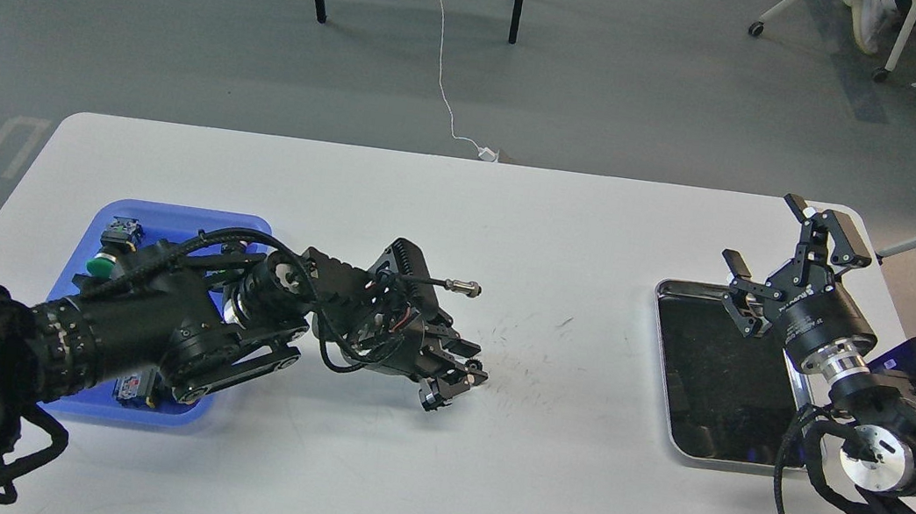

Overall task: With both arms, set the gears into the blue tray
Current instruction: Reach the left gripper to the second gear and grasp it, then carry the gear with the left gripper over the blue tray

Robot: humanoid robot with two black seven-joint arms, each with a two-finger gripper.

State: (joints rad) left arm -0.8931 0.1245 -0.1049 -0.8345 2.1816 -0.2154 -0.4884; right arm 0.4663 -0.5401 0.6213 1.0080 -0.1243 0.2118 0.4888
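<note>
The blue tray [189, 215] lies at the table's left, largely covered by my left arm. That arm reaches right past the tray, and its left gripper [462, 374] is low over the white table, fingers drawn in around a tiny black gear [478, 374] at their tips. My right gripper [780, 249] hangs open and empty above the far edge of the metal tray. No other gears show.
The silver-rimmed metal tray [663, 381] with a black inside lies at the right. Push-button switches, one with a green cap [100, 266], lie in the blue tray. A cable plug [465, 287] sticks out from my left wrist. Scuff marks dot the table's middle.
</note>
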